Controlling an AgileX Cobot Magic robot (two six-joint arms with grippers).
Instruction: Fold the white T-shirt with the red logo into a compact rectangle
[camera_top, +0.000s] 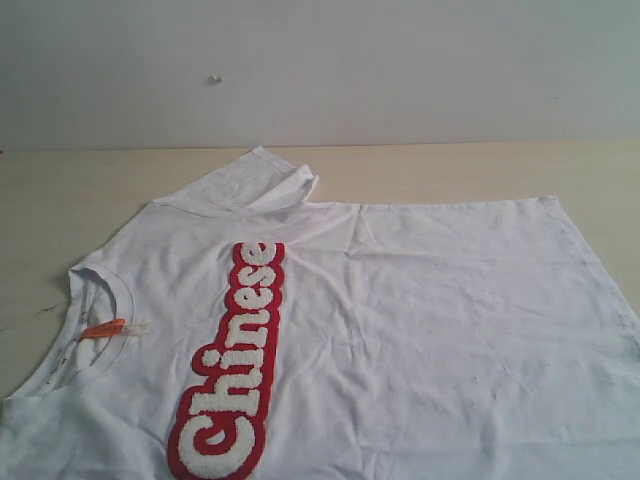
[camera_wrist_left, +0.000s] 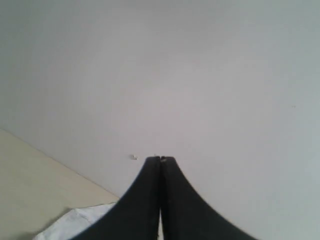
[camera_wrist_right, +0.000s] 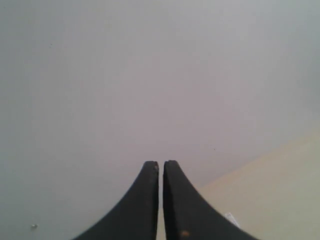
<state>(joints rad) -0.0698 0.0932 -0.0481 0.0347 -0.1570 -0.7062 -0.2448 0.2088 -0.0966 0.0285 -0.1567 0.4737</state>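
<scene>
"Chinese" — fuzzy white letters on the red logo of the white T-shirt.

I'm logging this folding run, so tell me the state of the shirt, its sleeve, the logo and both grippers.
T-shirt: spread flat on the table, front up, unfolded.
Sleeve: edge curled over.
Logo: face up.
Left gripper: shut, empty.
Right gripper: shut, empty.

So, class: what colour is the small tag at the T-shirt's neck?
Orange; the neck tag on the white T-shirt shows best in the exterior view.
</scene>
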